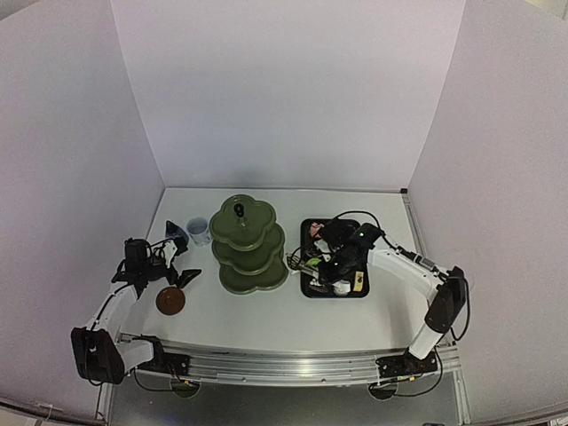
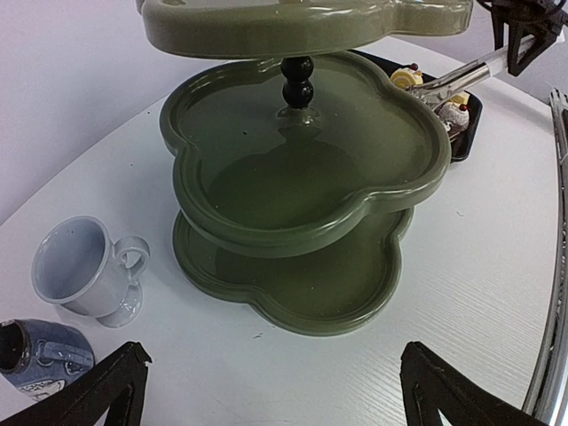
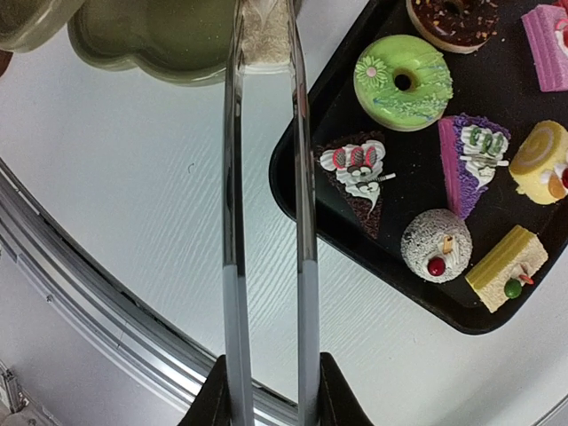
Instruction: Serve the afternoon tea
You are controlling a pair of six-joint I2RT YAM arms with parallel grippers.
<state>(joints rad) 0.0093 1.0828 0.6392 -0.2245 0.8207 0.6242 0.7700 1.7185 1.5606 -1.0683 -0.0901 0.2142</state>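
- Right gripper point(image 3: 269, 390) clamped on the shiny metal tongs point(image 3: 266, 222). A pale grainy morsel point(image 3: 264, 31) shows between their tips, near the dark green three-tier scalloped stand point(image 2: 302, 177).
- Left gripper point(image 2: 275, 404): jaws spread wide, empty, facing the stand.
- Middle and bottom tiers bare. Other small iced pastries point(image 3: 417, 102) lie on the black rectangular tray point(image 3: 413, 169).
- Advice: hold an even squeeze, bring the tips over a tier's middle, and lower before easing.

My left arm point(image 1: 115, 306) and right arm point(image 1: 399, 264) are white tubes with black joints and bases, thin black cables point(image 1: 355, 214) looping alongside. My left gripper point(image 2: 275, 355) has black wedge-shaped fingers point(image 2: 106, 386).
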